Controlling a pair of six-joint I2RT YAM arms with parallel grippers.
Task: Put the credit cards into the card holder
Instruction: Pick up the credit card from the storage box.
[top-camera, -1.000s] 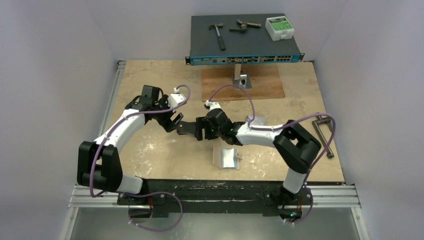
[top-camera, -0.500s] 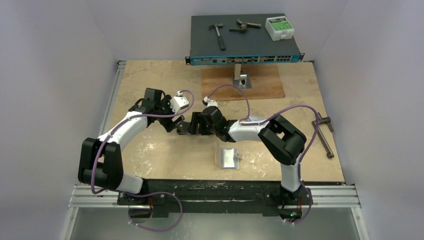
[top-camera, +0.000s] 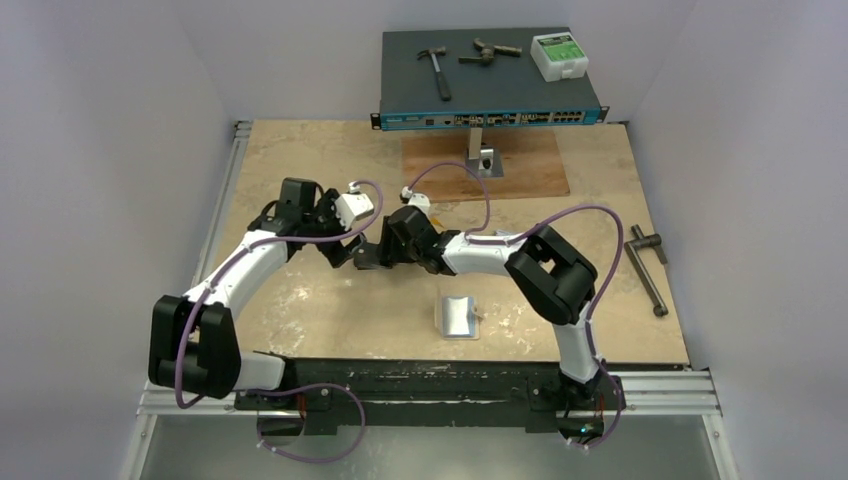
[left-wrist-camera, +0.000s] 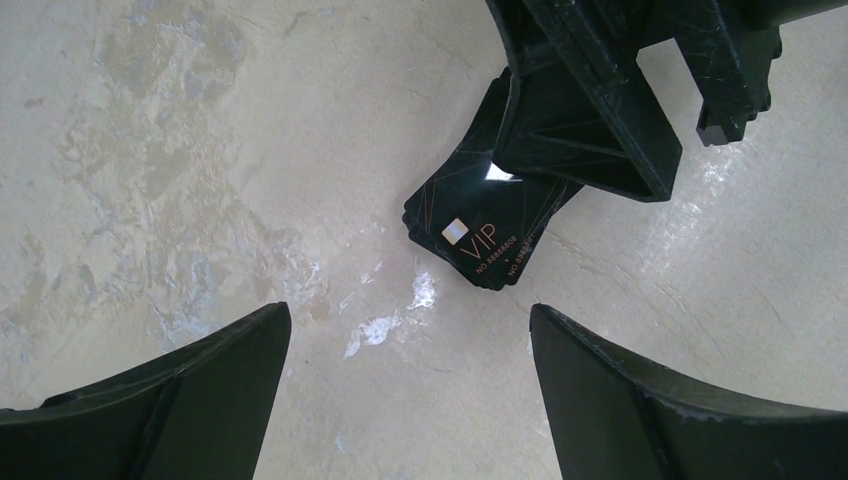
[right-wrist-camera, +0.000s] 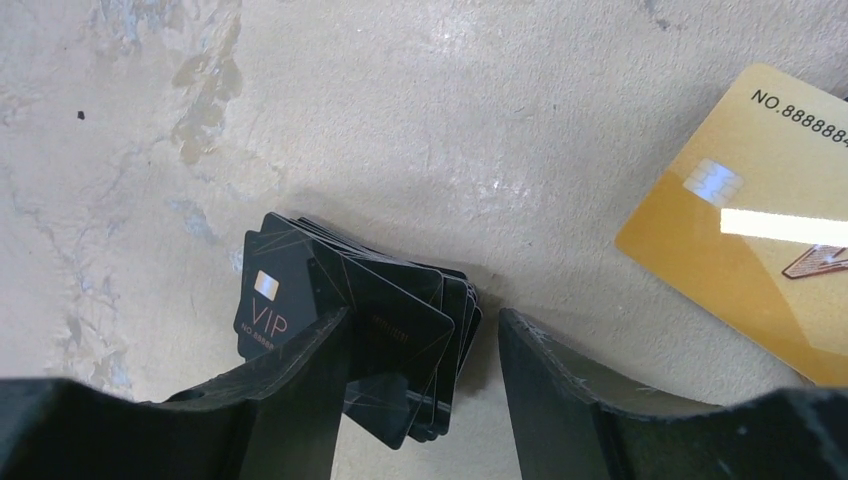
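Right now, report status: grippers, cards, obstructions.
Left gripper open, hovering. Right gripper closing over fanned stack of black VIP cards. Pale open card holder lies apart, untouched. Gold plastic card beside stack.

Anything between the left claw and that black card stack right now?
Yes. The right claw is down at the black card stack, one finger covering its far end. Below the open left claw, only the VIP-printed end shows clear.
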